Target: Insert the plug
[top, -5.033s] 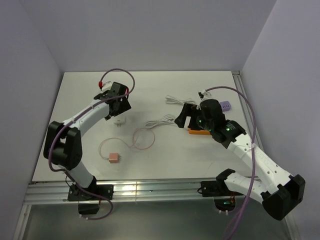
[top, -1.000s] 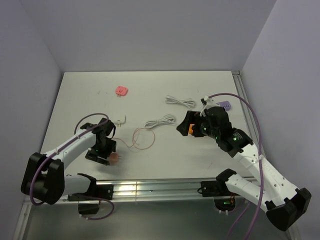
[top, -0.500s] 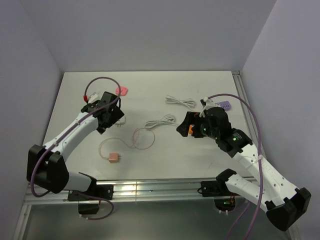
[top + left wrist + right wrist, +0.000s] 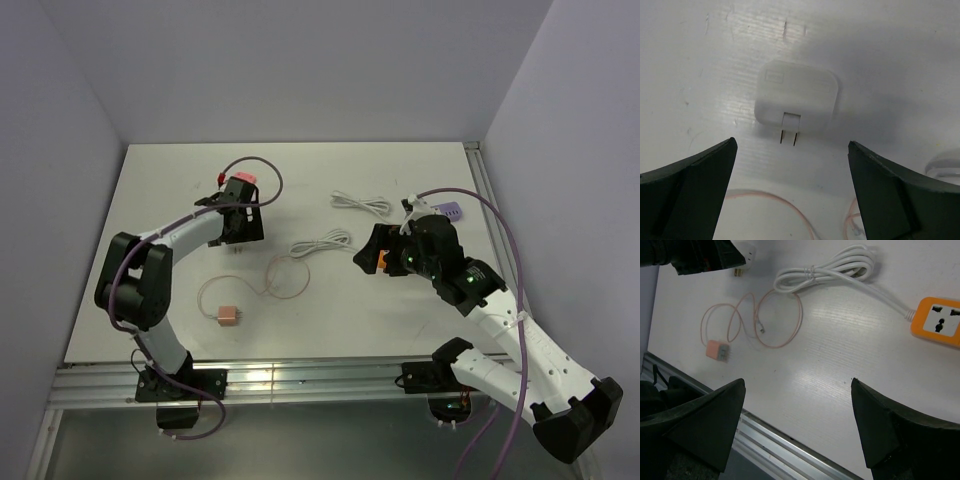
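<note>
Table [image 4: 350, 320] wht, w/ faint ribbed grain close up. Square plug [image 4: 796, 102] wht, prongs grey metal. Power strip [image 4: 940, 320] bright orange w/ dark socket holes; its cord [image 4: 825, 271] wht. Small plug [image 4: 717, 350] pale pink, w/ thin wire [image 4: 801, 315] in same pink. Far plug [image 4: 240, 181] red-pink. Adapter [image 4: 452, 211] lilac. Loose cable [image 4: 362, 204] wht. Left arm [image 4: 185, 235] and right arm [image 4: 520, 330] wht w/ blk joints; green lights on the right one. Hoses [image 4: 506, 245] on arms purple. Left gripper [image 4: 791, 144] blk, right gripper [image 4: 797, 382] blk. Walls [image 4: 300, 70] pale lilac-grey. Rail [image 4: 300, 378] silver.
</note>
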### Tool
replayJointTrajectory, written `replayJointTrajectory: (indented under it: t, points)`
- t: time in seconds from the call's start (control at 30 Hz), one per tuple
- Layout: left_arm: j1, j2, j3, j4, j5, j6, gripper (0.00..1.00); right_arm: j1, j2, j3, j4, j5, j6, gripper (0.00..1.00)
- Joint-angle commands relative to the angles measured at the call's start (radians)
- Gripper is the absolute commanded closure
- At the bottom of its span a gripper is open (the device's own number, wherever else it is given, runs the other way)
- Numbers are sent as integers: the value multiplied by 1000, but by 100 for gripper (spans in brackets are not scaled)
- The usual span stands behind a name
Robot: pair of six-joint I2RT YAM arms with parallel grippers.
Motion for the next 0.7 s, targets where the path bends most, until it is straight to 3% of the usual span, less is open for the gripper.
replayJointTrajectory:
  t: [0.0, 0.43, 0.67]
  points:
    - [36, 32, 52, 90, 81, 140, 1, -4, -21, 1, 18, -1, -18, 7]
    - [56, 99, 75, 130, 98, 148, 8, -2, -18, -10, 26, -4, -23, 7]
    - [56, 134, 94, 108, 77, 128, 28, -4, -18, -5, 20, -1, -22, 7]
